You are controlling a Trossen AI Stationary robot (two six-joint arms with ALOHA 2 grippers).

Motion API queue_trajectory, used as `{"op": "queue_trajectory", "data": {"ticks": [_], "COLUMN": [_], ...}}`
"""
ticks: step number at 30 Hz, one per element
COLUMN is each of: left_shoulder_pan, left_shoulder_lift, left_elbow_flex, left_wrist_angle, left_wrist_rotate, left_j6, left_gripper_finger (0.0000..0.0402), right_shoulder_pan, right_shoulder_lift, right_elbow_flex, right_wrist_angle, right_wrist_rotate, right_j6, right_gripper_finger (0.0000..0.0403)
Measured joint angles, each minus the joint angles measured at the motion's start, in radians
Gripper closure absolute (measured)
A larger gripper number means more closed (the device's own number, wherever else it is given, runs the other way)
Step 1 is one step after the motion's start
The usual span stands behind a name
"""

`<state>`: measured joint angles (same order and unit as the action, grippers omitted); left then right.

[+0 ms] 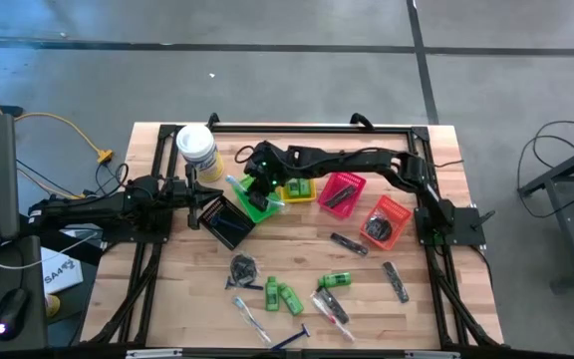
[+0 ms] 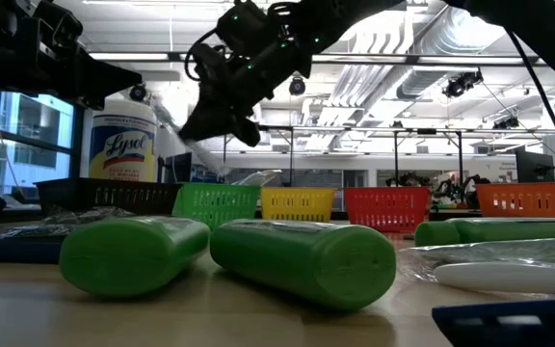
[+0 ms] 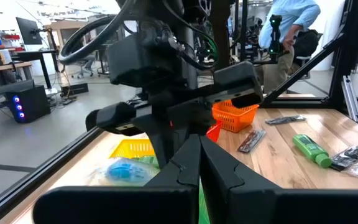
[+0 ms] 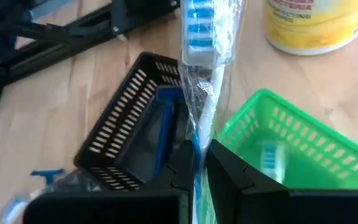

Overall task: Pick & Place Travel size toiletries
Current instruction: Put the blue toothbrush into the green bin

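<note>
In the high view the right arm hides most of the green basket (image 4: 303, 140). The right pincer (image 4: 197, 165) pinches a wrapped toothbrush (image 4: 205, 37) above that basket's rim, beside the black basket (image 4: 126, 109). The left pincer (image 3: 199, 163) is pressed together, holding nothing, over the table top.

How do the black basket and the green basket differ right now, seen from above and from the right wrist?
The black basket is dark with pale slots; the green basket is bright green. The black basket holds a blue-handled item, the green one a wrapped pale item with blue. The right claw, shut on a wrapped toothbrush, hangs at the green basket's edge, not over the black basket. Both are small slotted plastic baskets side by side on the table.
</note>
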<state>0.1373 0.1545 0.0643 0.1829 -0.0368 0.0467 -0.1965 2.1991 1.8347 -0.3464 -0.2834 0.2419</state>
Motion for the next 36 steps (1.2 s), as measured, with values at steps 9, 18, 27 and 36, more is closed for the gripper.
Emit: {"op": "queue_trajectory", "data": {"ticks": [9,18,27,36], "left_shoulder_pan": [0.000,0.000,0.000,0.000], "left_shoulder_lift": [0.000,0.000,0.000,0.000], "left_elbow_flex": [0.000,0.000,0.000,0.000], "left_wrist_angle": [-0.002,-0.002,-0.002,-0.002], "left_wrist_rotate": [0.000,0.000,0.000,0.000], "left_j6": [0.000,0.000,0.000,0.000], "left_gripper_finger": [0.0402,0.0402,0.0402,0.0402], "right_shoulder_pan": [0.013,0.011,0.006,0.006], "right_shoulder_lift": [0.029,0.071,0.102,0.101], "right_elbow_flex": [0.001,0.000,-0.002,-0.019], "right_wrist_angle": [0.080,0.091,0.092,0.081], "right_wrist_rotate": [0.149,0.151,0.178,0.160], "right_j6": [-0.114,-0.137,-0.131,-0.131], "right_gripper_finger": [0.0382,0.0379,0.0378,0.0378]}}
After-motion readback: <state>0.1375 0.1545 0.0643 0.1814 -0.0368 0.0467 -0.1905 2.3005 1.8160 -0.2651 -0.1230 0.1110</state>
